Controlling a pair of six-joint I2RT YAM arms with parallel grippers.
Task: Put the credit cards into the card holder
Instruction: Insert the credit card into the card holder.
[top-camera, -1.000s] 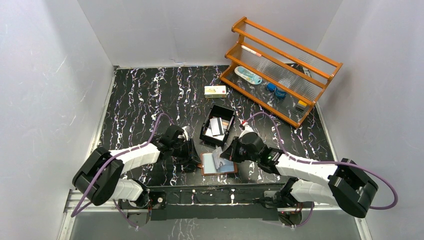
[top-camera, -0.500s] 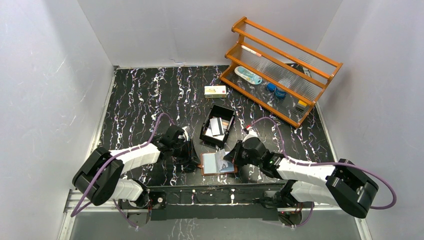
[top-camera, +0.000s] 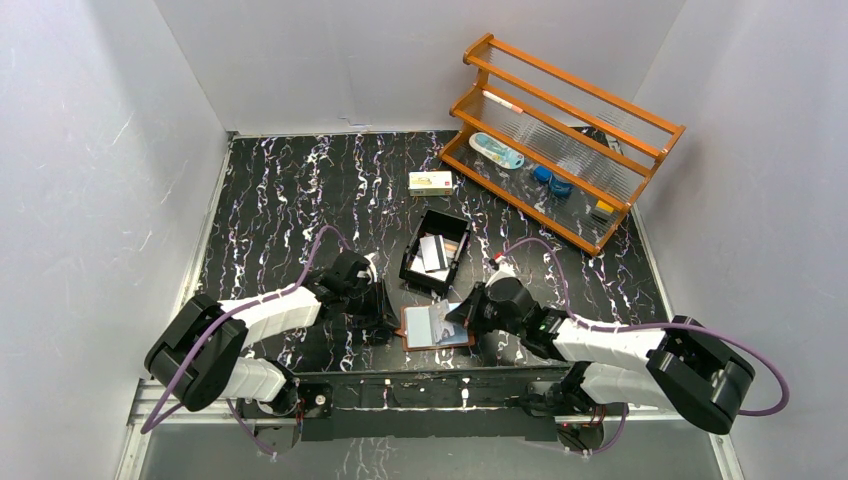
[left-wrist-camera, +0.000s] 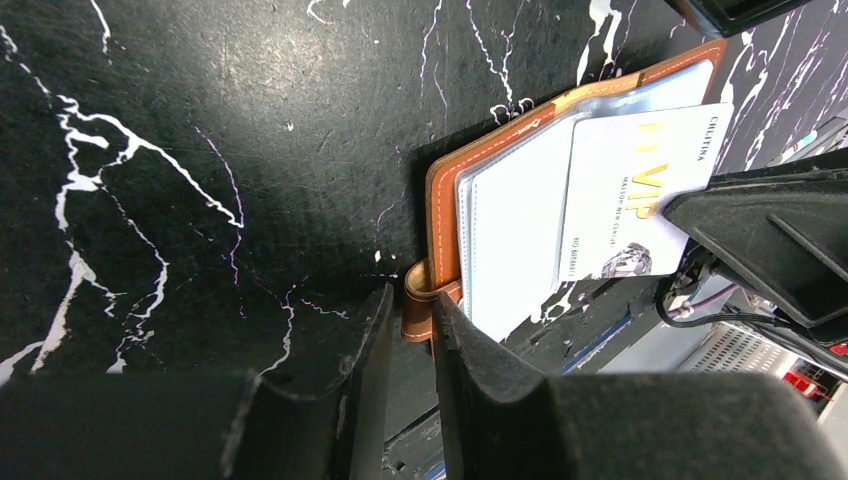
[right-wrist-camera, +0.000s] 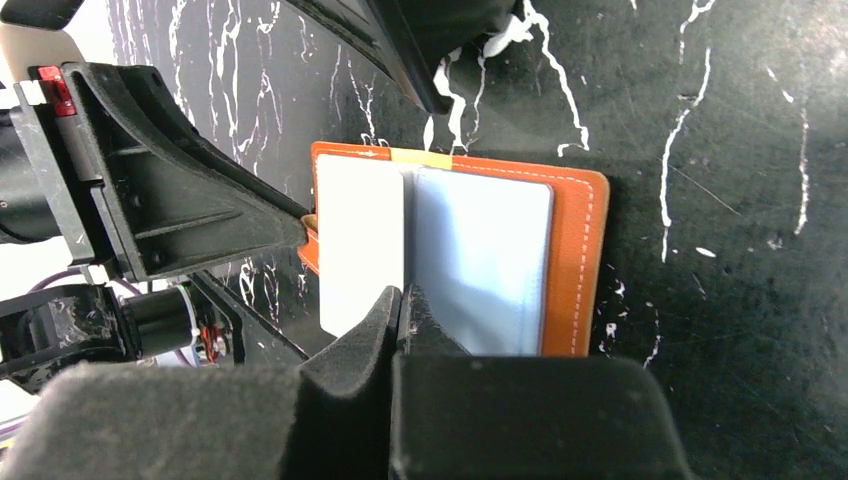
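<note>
**Inserting a card into the opened holder.** The card holder (left-wrist-camera: 442, 215) lies spread flat on the tabletop (top-camera: 290, 200) near its front edge, between the two arms, with its clear pockets facing up. The right claw (right-wrist-camera: 403, 295) is fully closed on a white credit card (left-wrist-camera: 630, 190). It grips the card by the outer edge, so the free end lies over the clear pockets. Whether the leading edge has entered a pocket mouth cannot be told. The left claw (left-wrist-camera: 412, 297) has its jaws narrowly apart about the snap tab (left-wrist-camera: 418, 318), on the side of the holder facing the left arm. Whether the jaws actually pinch the tab cannot be told. To do this step well, the left claw should probably pin the tab firmly so that the holder cannot slide. The right claw should hold the card low and nearly parallel to the pocket, find the slit with one corner, and push in line with the pocket. A steep or skewed approach is likely to buckle the film or shove the holder aside. The remaining credit cards (top-camera: 433, 252) lie in the black tray (top-camera: 408, 270) just beyond the holder. The only legible writing is "VIP" in large gold letters on the held card. The smaller lines beside it and the emblem beneath are too fine to read with certainty. The print on the small carton (top-camera: 430, 181) farther back cannot be read.
</note>
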